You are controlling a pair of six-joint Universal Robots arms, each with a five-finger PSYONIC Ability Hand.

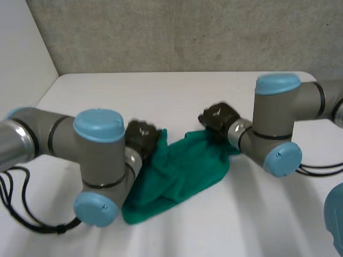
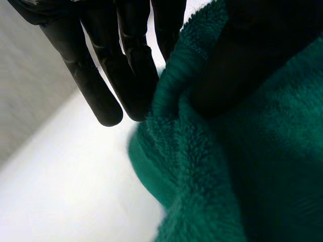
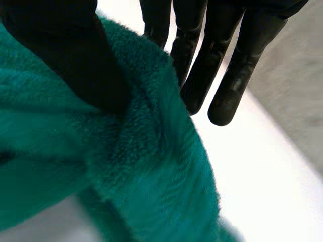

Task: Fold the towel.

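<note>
One towel (image 1: 179,171): deep green terry with a looped pile, bunched and creased. It lies on the white table (image 1: 161,91), running from lower left of centre to upper right of centre in the head view.
Left hand (image 1: 142,136): at the towel's upper-left edge. Its straight fingers (image 2: 103,80) sit close together on one side of a raised fold, and the thumb presses the other side, pinching the cloth.
Right hand (image 1: 218,119): at the towel's upper-right corner. Its fingers (image 3: 227,85) are straight and side by side, with the thumb clamping a rolled fold against them.
</note>
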